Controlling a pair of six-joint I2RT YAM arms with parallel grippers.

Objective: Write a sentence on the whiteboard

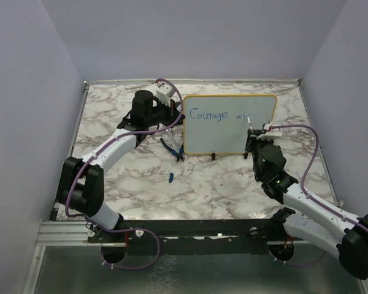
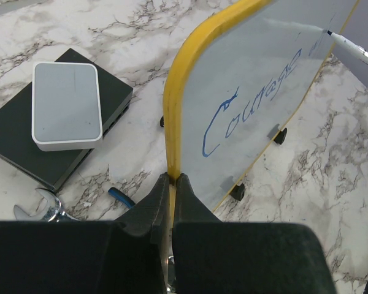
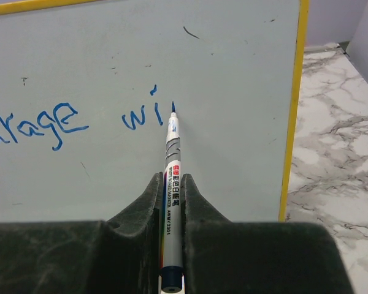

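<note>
The whiteboard (image 1: 230, 131) is standing just beyond my right gripper (image 3: 172, 180), which is pinching the marker (image 3: 172, 147); my left gripper (image 2: 172, 179) is clamping its edge.

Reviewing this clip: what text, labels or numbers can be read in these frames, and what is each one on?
"Courage wi": blue handwriting on the whiteboard; the sentence is unfinished.
Barrel of the marker in the right gripper: a red label and a line of dark print, too small to read.
Grey-and-black box: no text visible.
</note>
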